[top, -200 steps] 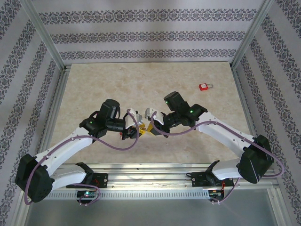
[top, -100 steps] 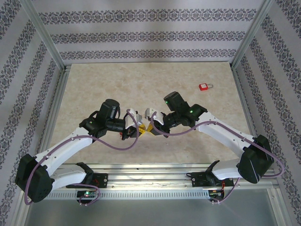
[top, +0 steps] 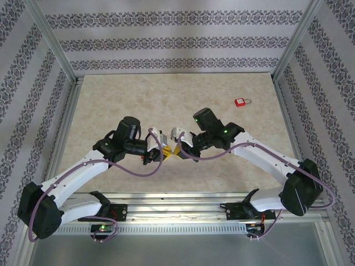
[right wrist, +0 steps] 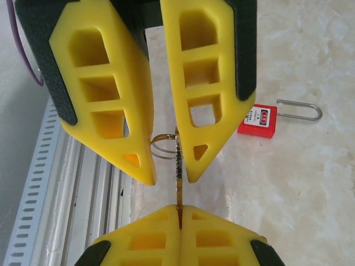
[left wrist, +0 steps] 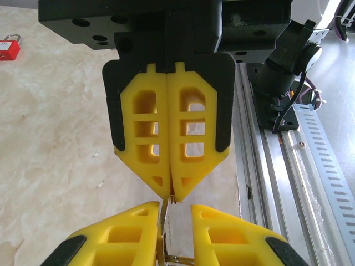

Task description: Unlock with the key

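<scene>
Right claw (right wrist: 178, 209) clamps tight on the slim brass key (right wrist: 178, 166). Left claw (left wrist: 172, 208) stands narrow, not closed, astride its ring end. Red steel-shackled padlock (top: 241, 102) at two o'clock, well apart.

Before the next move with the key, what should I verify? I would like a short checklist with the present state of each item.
1. The right gripper is shut on the key: ok.
2. The key lies between the fingers of the left gripper: ok.
3. The left gripper is closed on the key: not ok. Its fingers stand apart, with a gap beside the key.
4. The red padlock lies on the table, apart from both grippers: ok.
5. The padlock is locked shut: cannot tell.
</scene>
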Tool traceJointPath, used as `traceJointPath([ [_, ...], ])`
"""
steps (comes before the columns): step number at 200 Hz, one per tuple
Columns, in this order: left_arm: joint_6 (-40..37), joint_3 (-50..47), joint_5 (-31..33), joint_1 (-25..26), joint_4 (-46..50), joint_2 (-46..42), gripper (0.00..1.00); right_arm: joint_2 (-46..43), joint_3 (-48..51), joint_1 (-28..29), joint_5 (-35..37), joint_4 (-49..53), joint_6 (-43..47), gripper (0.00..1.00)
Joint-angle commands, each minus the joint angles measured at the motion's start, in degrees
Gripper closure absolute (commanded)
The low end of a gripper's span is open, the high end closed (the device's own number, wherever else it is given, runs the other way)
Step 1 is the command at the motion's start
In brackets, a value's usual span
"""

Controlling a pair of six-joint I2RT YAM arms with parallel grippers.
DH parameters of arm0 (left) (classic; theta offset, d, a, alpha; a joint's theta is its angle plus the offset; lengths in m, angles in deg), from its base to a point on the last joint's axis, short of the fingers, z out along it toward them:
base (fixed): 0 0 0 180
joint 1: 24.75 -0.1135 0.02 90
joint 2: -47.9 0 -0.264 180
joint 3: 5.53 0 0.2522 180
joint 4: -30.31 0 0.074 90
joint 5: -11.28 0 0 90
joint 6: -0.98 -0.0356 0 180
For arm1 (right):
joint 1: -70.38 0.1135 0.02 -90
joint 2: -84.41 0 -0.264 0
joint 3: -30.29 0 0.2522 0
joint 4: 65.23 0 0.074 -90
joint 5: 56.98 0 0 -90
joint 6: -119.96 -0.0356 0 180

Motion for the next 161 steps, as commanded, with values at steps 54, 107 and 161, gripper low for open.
traceJointPath([
  [54,0.9,-0.4,-2.0,-0.7,-0.2,-1.1,1.00,0.2,0.3,0.7,0.1,0.1,0.2,1.00],
  [107,6.3,-4.6,-0.1,-0.7,-7.9,-5.2,1.00,-2.8,2.1,0.4,1.8,-4.4,-4.2,0.56],
  [161,17.6,-9.3,4.9,-0.5,-18.5,-10.3,1.00,-4.0,-1.3,-3.9,10.4,-6.9,-24.3,0.26],
])
